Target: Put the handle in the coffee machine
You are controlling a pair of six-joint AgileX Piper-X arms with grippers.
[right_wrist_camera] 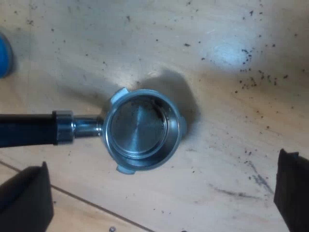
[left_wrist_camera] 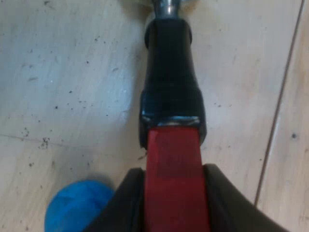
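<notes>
The metal holder's dark handle (left_wrist_camera: 170, 77) ends in a red grip (left_wrist_camera: 174, 179), and my left gripper (left_wrist_camera: 175, 203) is shut on that red end, one black finger (left_wrist_camera: 123, 205) on each side. From above, the holder's round steel basket (right_wrist_camera: 141, 129) looks empty and its black handle (right_wrist_camera: 29, 129) runs off sideways. The basket casts a shadow on the wooden surface (right_wrist_camera: 227, 121) below it. My right gripper (right_wrist_camera: 159, 193) hangs over the basket, open, its fingers (right_wrist_camera: 24, 198) spread wide to either side and touching nothing.
A blue tamper (left_wrist_camera: 77, 208) stands on the wood beside my left fingers, and its blue edge (right_wrist_camera: 4, 54) lies past the handle. Coffee grounds (right_wrist_camera: 251, 72) are scattered over the wood. A plank seam (left_wrist_camera: 277, 111) runs alongside the handle.
</notes>
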